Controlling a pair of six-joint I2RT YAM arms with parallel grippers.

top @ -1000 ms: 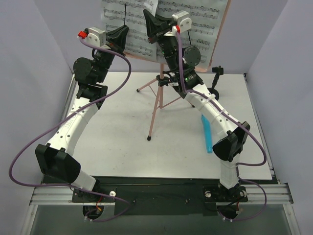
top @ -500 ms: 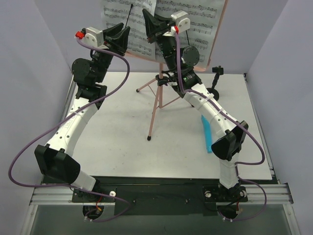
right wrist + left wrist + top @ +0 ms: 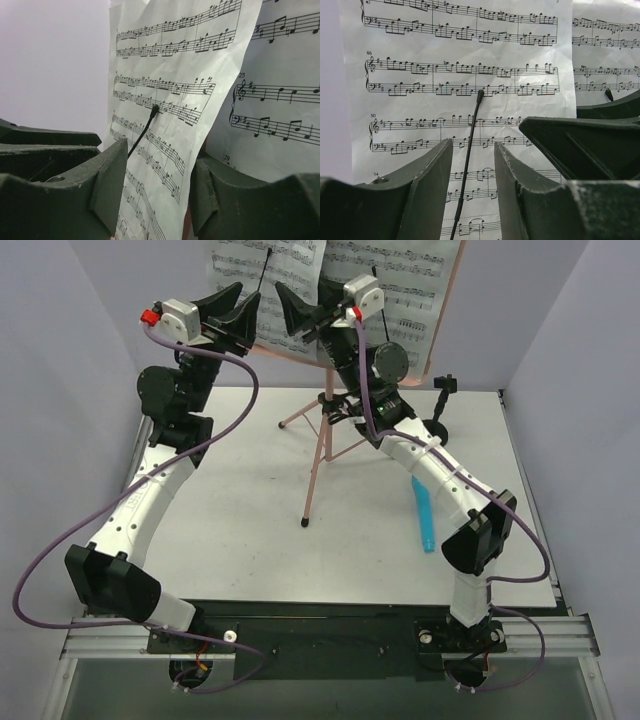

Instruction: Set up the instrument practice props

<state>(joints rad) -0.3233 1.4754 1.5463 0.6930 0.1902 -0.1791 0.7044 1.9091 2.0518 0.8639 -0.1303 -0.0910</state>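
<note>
Seen from above, a pink music stand (image 3: 322,445) on thin tripod legs stands at the back of a white table (image 3: 230,520). 2 sheet-music pages rest side by side on it, the left page (image 3: 445,75) and the right page (image 3: 605,50). The left gripper (image 3: 472,145), jaws parted and empty, faces the left page and a thin black wire retainer (image 3: 475,112). The right gripper (image 3: 159,150), just beside it, is also parted and empty. A blue microphone (image 3: 425,512) lies flat at the right, near the upright black mic stand (image 3: 441,405).

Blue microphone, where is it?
In the top view, the blue microphone lies on the table's right side, beside the right arm, nearer than the black mic stand.
</note>
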